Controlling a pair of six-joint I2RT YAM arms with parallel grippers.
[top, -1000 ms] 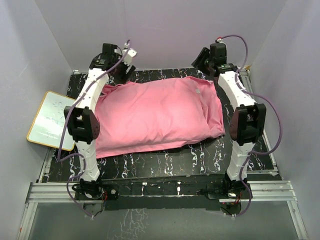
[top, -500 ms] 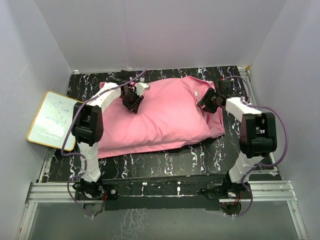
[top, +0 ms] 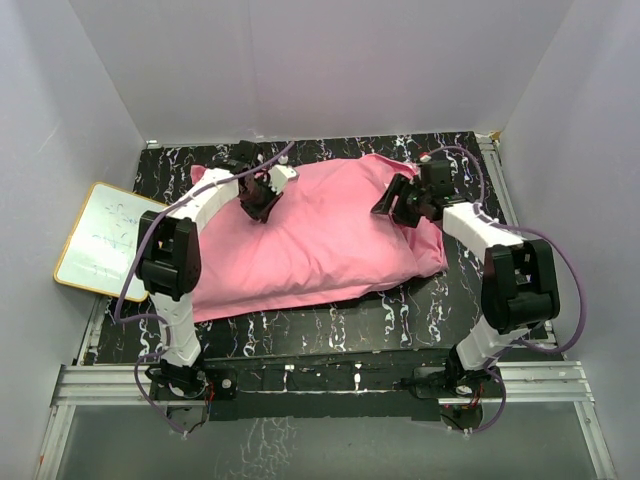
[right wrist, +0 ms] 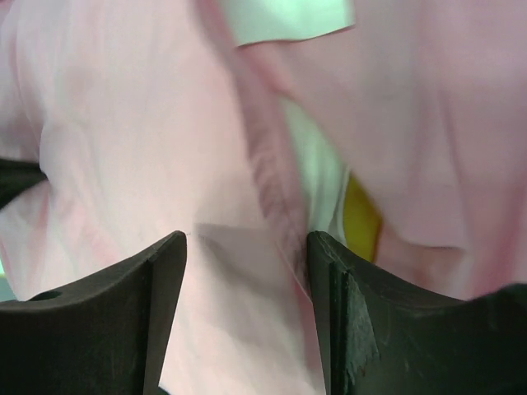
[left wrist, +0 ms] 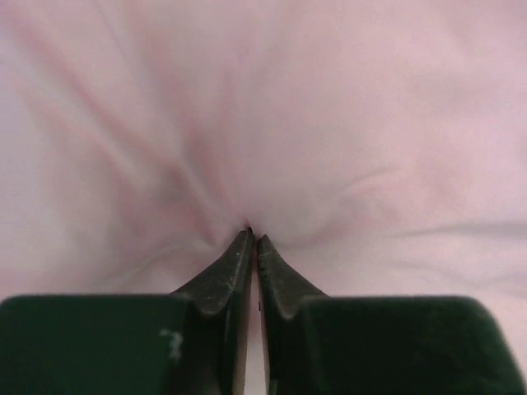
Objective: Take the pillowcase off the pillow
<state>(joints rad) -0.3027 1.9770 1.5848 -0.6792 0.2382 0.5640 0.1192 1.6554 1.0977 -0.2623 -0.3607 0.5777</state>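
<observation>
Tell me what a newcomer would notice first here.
The big pink pillowcase fills the middle of the black marbled table. The left gripper is pinched shut on its fabric toward the far left, while the right gripper hangs open over the right end, where a bit of white and yellow pillow peeks out. A whiteboard lies at the left edge.
</observation>
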